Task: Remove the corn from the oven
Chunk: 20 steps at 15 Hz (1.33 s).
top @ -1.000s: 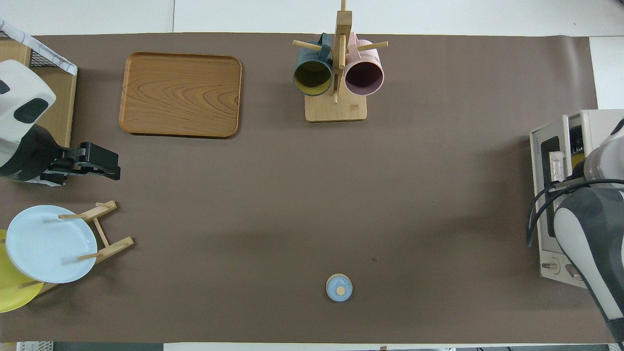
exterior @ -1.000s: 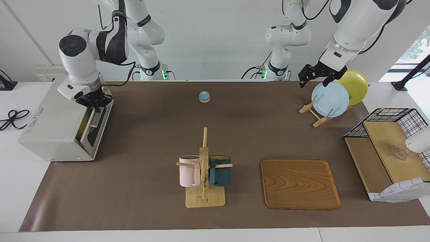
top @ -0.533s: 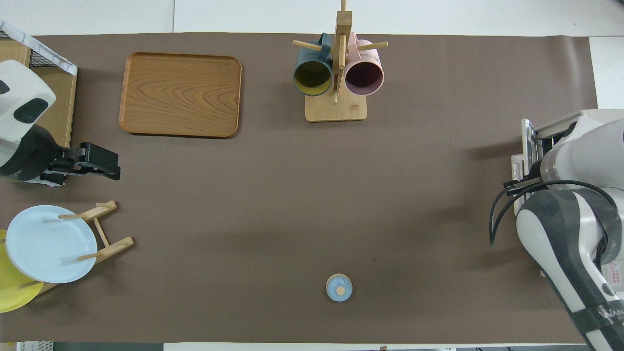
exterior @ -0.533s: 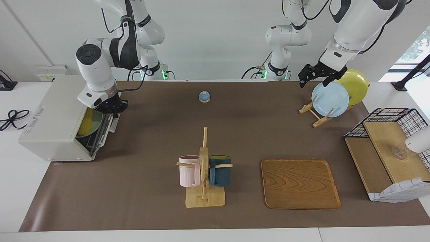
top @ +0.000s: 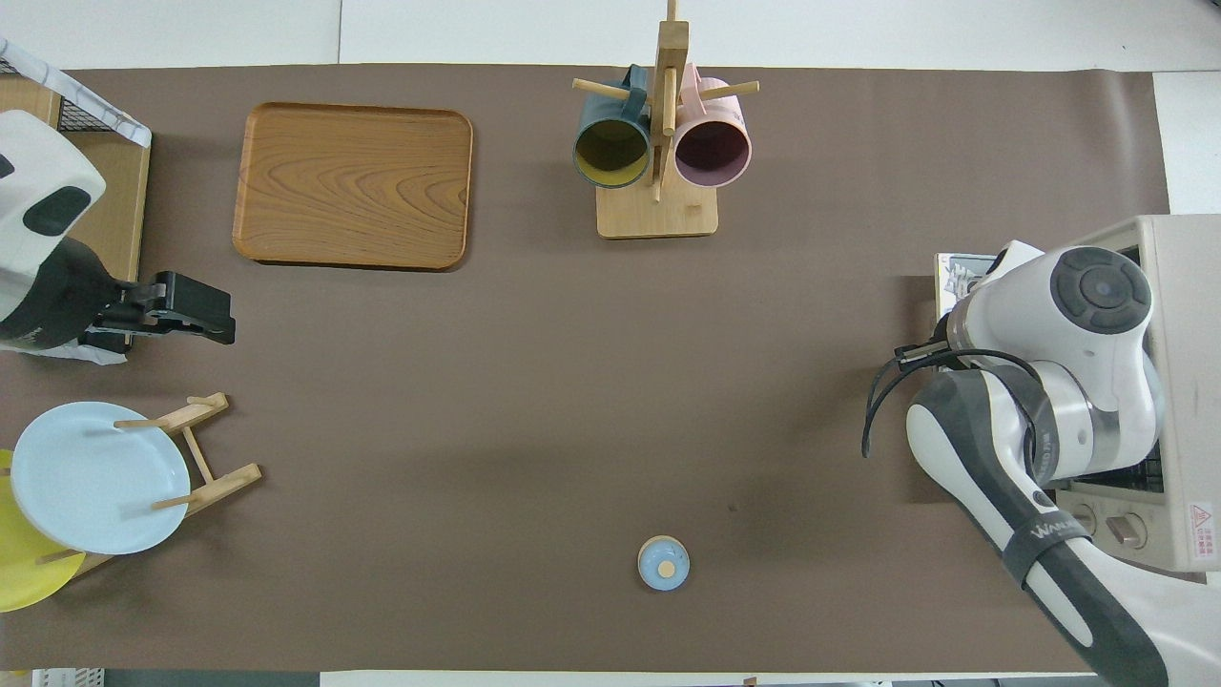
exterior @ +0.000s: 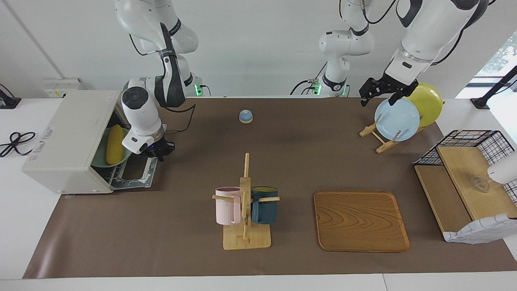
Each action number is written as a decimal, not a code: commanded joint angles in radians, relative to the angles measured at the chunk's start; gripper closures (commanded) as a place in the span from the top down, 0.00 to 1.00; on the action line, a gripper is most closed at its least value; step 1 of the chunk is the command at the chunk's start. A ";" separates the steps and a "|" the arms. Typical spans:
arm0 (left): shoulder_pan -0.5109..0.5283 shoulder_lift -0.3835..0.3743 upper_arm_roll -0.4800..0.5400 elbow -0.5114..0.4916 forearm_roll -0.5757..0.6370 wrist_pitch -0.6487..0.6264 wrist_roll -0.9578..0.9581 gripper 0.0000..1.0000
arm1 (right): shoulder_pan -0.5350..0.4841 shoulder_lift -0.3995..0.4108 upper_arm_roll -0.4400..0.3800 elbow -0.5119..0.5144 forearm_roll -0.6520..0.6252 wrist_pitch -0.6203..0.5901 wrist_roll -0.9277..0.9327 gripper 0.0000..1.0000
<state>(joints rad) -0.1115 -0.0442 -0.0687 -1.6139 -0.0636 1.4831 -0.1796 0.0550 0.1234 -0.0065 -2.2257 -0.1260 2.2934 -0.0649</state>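
Since the earlier frames the oven door has swung from nearly closed to fully down, and the right arm has travelled with it, away from the oven face toward the table centre.

Facing view: the oven (exterior: 66, 139) sits at the right arm's end of the table with its door (exterior: 135, 173) lying flat in front of the cavity. The corn (exterior: 114, 144) is inside the oven, resting on a green plate (exterior: 101, 163) on the rack. Its long axis runs from nearer the robots to farther from them, parallel to the oven's front opening. The right gripper (exterior: 158, 151) is at the outer edge of the lowered door, where the handle would be, with its fingers closed; whether they grip the handle cannot be told from here. The corn lies apart from these fingers, back in the cavity. The left gripper (exterior: 373, 92) hangs beside the plate rack (exterior: 377, 139) at the other end of the table, fingers spread and holding nothing; this arm waits.

Overhead view: the right arm covers most of the oven (top: 1178, 286), so corn and right fingers are hidden. The left gripper (top: 196, 310) shows beside the rack.

Judgement: the right arm is by far the nearer. A grasp across the cob's short axis looks suitable
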 commanded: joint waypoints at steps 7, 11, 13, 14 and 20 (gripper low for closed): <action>0.004 -0.013 -0.005 -0.008 0.016 0.017 0.003 1.00 | 0.026 0.039 -0.024 0.021 0.038 0.034 0.053 0.00; 0.004 -0.013 -0.005 -0.008 0.016 0.019 0.003 1.00 | 0.080 0.025 -0.026 0.110 0.060 -0.102 0.054 0.00; 0.007 -0.013 -0.005 -0.008 0.016 0.022 0.005 1.00 | 0.074 0.006 -0.027 0.158 0.055 -0.187 0.053 0.36; 0.007 -0.013 -0.005 -0.008 0.016 0.025 0.003 1.00 | 0.071 -0.022 -0.030 0.159 0.048 -0.215 0.044 0.86; 0.001 -0.011 -0.005 -0.008 0.016 0.026 0.002 1.00 | -0.061 -0.102 -0.035 0.144 0.011 -0.350 -0.071 0.70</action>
<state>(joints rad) -0.1115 -0.0442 -0.0689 -1.6139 -0.0636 1.4974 -0.1796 0.0464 0.0346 -0.0461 -2.0540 -0.1018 1.9423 -0.0856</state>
